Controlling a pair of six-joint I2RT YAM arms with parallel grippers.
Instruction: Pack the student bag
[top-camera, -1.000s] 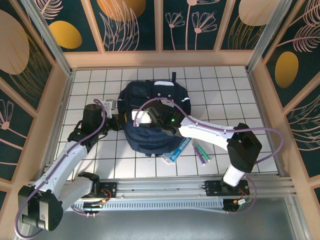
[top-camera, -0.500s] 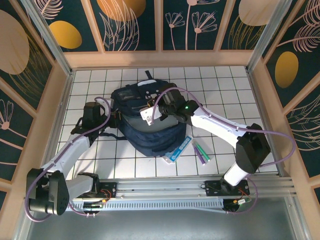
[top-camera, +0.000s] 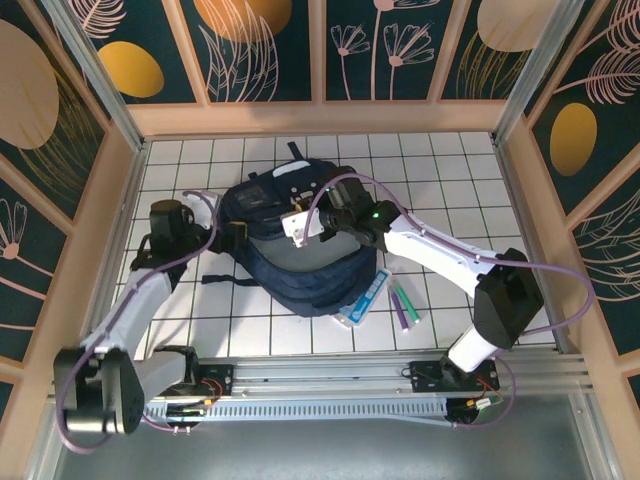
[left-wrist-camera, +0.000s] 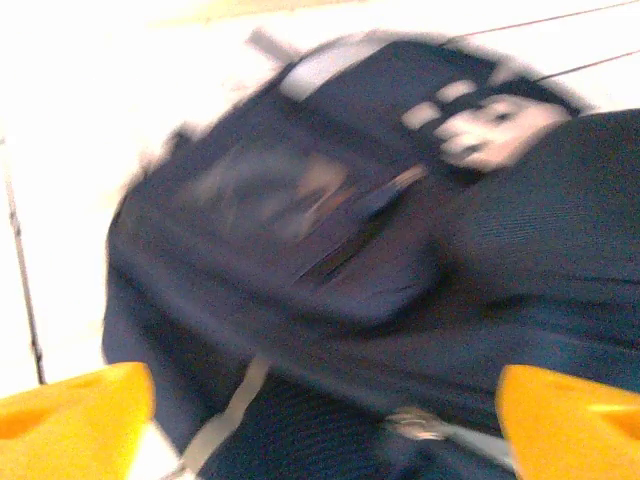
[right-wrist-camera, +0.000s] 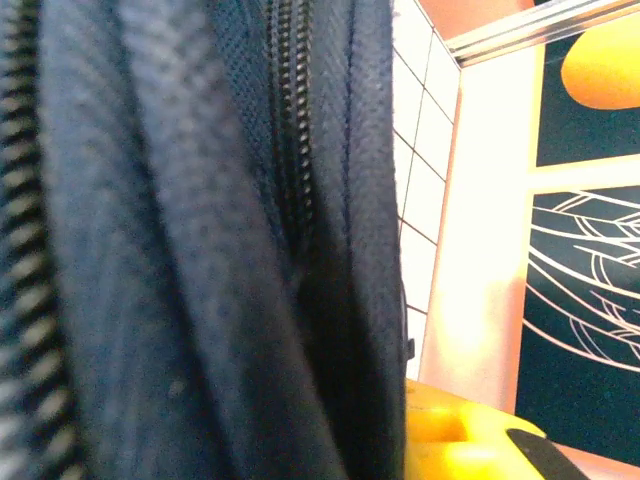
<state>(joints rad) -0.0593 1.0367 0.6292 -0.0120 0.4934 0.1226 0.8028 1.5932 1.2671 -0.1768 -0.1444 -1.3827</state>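
Right of student bag (top-camera: 296, 282), pens (top-camera: 405, 305) and case (top-camera: 366, 297), left gripper (left-wrist-camera: 320, 420) spread wide, right gripper (top-camera: 316, 222) closure unclear.

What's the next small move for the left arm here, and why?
Probably bring the left end effector forward to grip the near edge of the student bag: its fingers stand wide open, holding nothing, the right end effector sits close against the zip, and pens lie outside.

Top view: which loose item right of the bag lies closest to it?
The flat white-and-blue pack, right against the student bag's edge; the green pen and purple pen lie farther right, apart from it.
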